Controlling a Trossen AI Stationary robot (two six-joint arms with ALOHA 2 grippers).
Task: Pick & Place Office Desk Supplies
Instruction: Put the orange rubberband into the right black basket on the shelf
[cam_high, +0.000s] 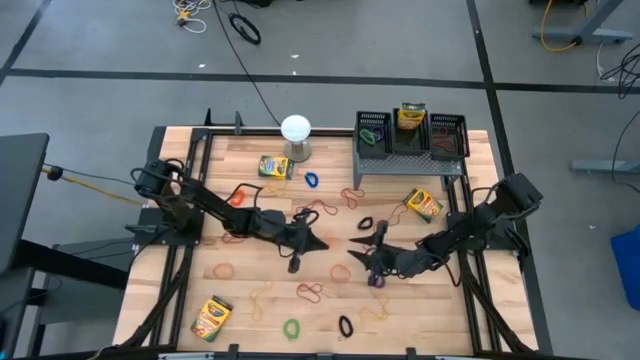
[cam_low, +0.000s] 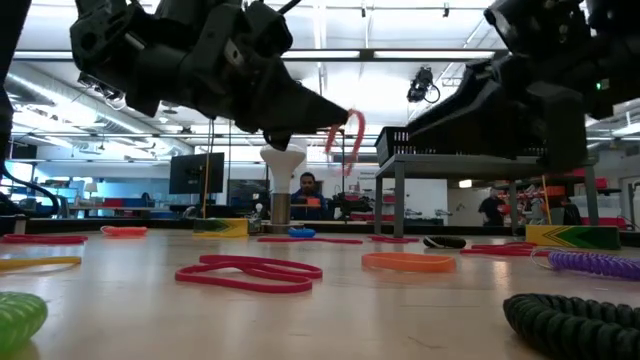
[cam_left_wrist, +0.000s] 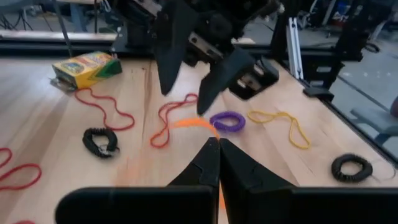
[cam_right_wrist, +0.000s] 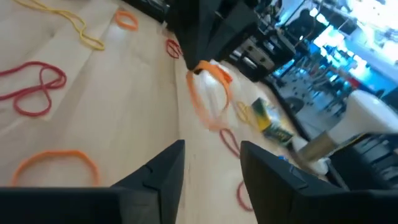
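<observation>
- High view: the left gripper (cam_high: 318, 243) and right gripper (cam_high: 358, 247) are seen tip to tip at mid-worktop (cam_high: 250, 275); the band between them is hidden.
- Low view: an orange band (cam_low: 346, 138) is seen dangling, blurred, above the worktop.
- Left wrist view: the left gripper is pressed together, pinching the band (cam_left_wrist: 194, 124).
- Right wrist view: the right gripper (cam_right_wrist: 211, 163) is spread, clear of the band (cam_right_wrist: 210, 93).
</observation>
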